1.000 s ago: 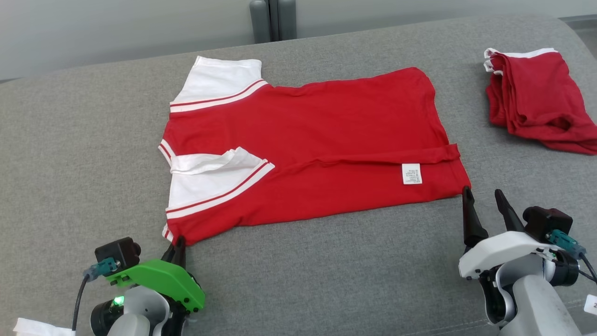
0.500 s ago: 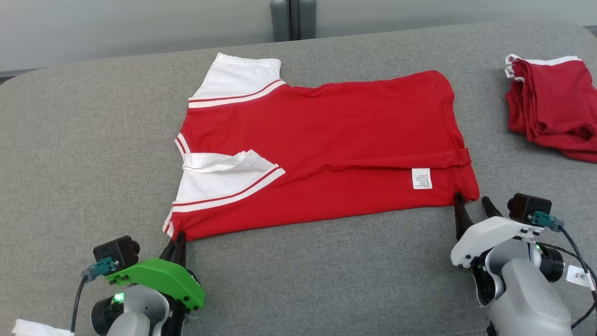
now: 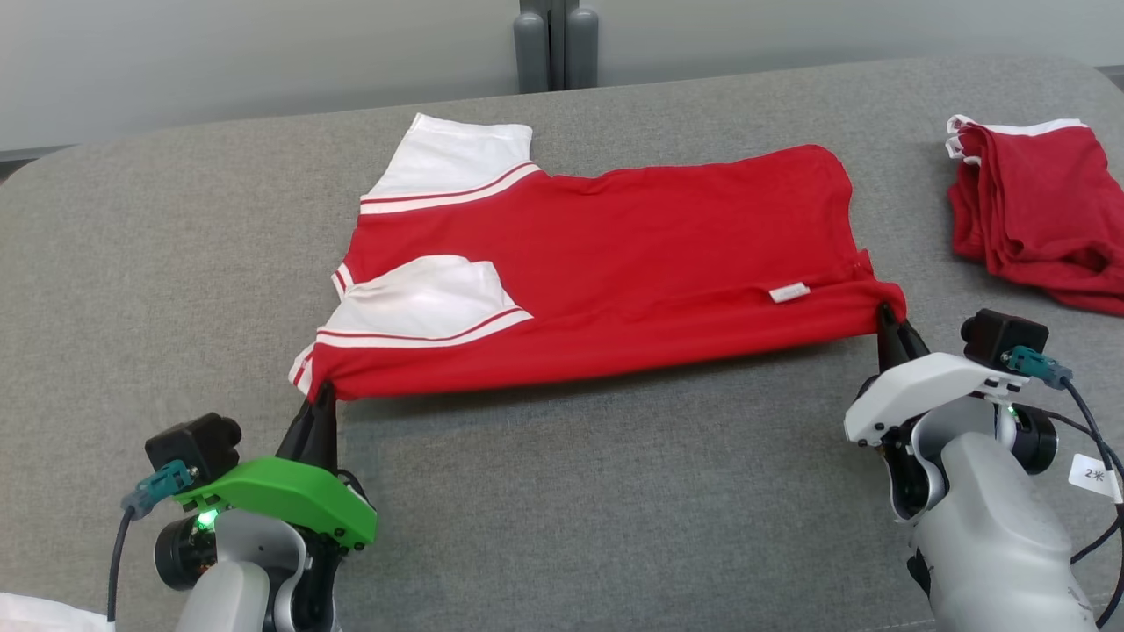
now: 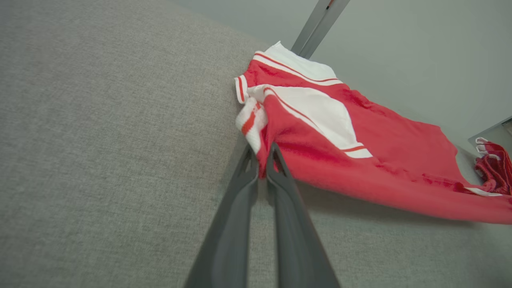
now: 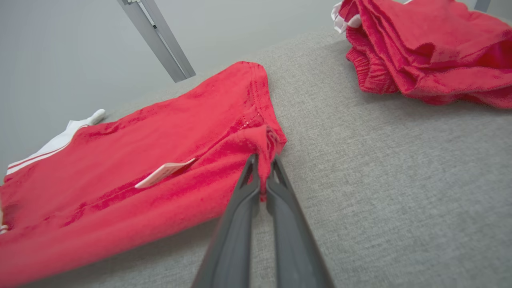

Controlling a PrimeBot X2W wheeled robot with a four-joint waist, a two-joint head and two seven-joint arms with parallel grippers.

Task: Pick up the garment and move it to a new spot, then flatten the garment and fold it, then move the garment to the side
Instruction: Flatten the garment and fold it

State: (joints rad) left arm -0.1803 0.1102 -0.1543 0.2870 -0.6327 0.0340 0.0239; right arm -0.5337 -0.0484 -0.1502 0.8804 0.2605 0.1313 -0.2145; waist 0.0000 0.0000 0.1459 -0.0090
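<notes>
**Red shirt [image 3: 615,254]: fold begun, near edge raised at both corners.**

You have the shirt spread across the middle of the grey cushion [image 3: 562,500] with one white sleeve lying over the body. Placing and flattening look done; the fold itself and the move to the side are left. Your left gripper [image 3: 322,393] is clamped on the near sleeve-end corner. Your right gripper [image 3: 887,318] is pinched on the near hem corner, close to the white label [image 3: 788,292]. Both forearms sit low with fingers pointing up and away from you, and the near edge is stretched between them, just off the cushion. A folded red pile [image 3: 1036,228] lies well apart at your right.
</notes>
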